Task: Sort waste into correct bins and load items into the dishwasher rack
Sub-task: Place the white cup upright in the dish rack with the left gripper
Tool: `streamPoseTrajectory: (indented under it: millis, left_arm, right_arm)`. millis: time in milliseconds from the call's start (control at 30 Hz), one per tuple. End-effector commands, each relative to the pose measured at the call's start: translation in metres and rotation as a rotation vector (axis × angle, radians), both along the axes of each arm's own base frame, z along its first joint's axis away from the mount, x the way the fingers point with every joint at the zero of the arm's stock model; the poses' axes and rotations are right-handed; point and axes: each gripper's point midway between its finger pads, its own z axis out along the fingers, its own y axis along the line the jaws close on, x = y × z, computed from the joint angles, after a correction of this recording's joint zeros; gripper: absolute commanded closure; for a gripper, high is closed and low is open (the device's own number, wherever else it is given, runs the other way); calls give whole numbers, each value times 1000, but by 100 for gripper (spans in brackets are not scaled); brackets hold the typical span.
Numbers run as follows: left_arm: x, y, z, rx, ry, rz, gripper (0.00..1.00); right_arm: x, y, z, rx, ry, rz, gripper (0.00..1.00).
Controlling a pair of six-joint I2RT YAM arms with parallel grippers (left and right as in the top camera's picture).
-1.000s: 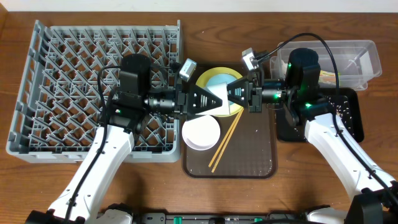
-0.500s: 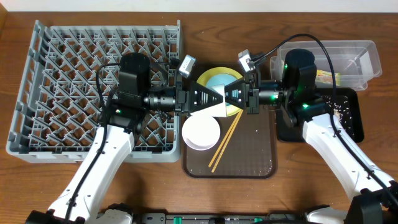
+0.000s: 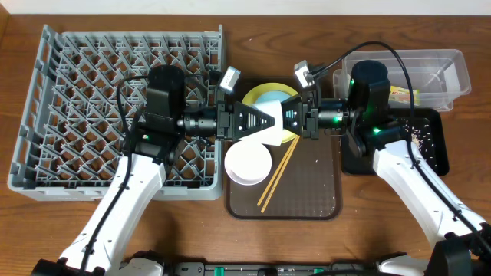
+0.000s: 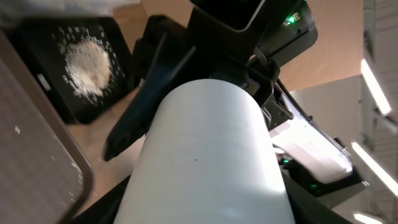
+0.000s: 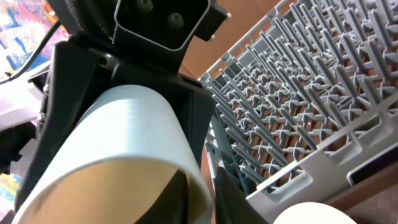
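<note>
You see a grey lattice rack (image 3: 92, 92), a yellow plate (image 3: 257, 92), a light blue bowl (image 3: 270, 98), a plain white bowl (image 3: 248, 163), pale wooden chopsticks (image 3: 276, 176), a dark brown tray (image 3: 307, 190), a white cup (image 4: 205, 155), a clear tub (image 3: 453, 60), and a black tray (image 3: 433, 157) speckled with white scraps (image 4: 84, 59).

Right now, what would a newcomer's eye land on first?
Both arms' jaws meet tip to tip above the yellow plate, with the small white cup between them, filling both wrist views. To their left sprawls the grey rack; a rice heap sits in the black tray.
</note>
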Motion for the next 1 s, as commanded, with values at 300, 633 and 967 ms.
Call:
streamPoseTrajectory:
  millis: [300,633,967]
  left_arm:
    - [35,25,2,52,-245,141,52]
    - [82,111,-49,377,-249,500,53]
    - [46,239,-93,1079,-46,835,53]
  right_arm:
    - [17,-23,-20,-58,58,-87,62]
    - [39,-65,-86,-340,156,-335,64]
    - [13,-118,-97,-789,208,-416,66]
